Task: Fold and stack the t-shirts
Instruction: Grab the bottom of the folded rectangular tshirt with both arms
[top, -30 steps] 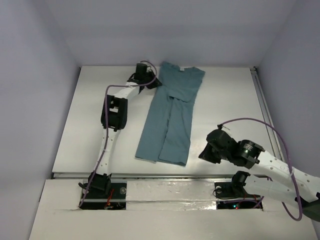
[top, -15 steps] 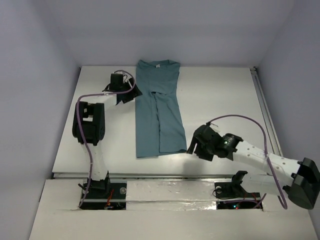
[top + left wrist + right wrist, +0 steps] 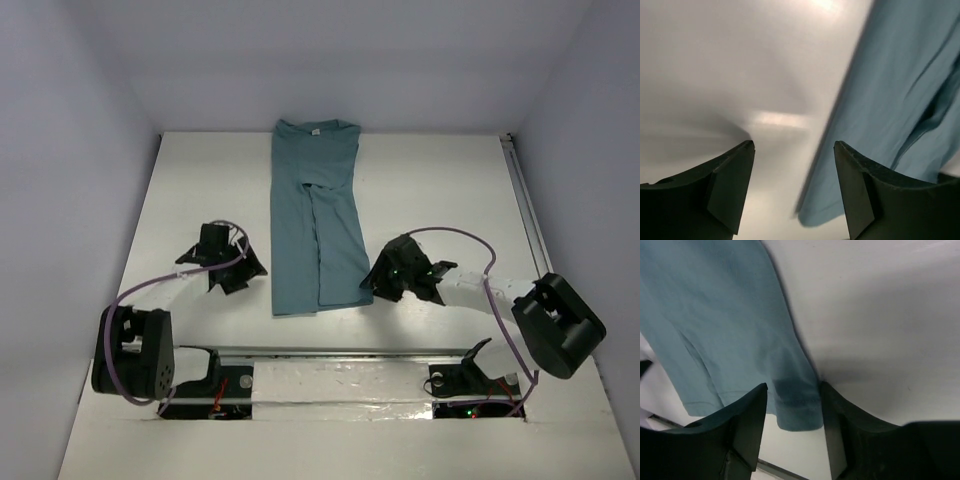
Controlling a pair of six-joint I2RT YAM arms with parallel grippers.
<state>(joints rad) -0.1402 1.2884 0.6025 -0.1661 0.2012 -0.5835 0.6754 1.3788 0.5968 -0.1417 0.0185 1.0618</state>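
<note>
The teal-blue t-shirt [image 3: 312, 220] lies flat as a long narrow strip down the middle of the table, collar and white label [image 3: 315, 130] at the far end, hem at the near end. My left gripper [image 3: 244, 271] hovers open just left of the hem's near left corner; in the left wrist view the shirt [image 3: 900, 100] runs past the right finger, and bare table shows between the gripper's [image 3: 794, 145] fingers. My right gripper [image 3: 374, 283] is open at the near right corner; in the right wrist view that gripper [image 3: 792, 386] stands with the hem corner [image 3: 797, 405] between its fingers.
The white table [image 3: 450, 200] spreads on both sides of the shirt. A rail [image 3: 524, 210] runs along its right edge and a metal strip [image 3: 340, 351] along the front. Pale walls close in the back and both sides.
The shirt was swung straight and let go. My left gripper opened and came back from the collar to the near left corner. My right gripper opened and moved left onto the near right corner.
</note>
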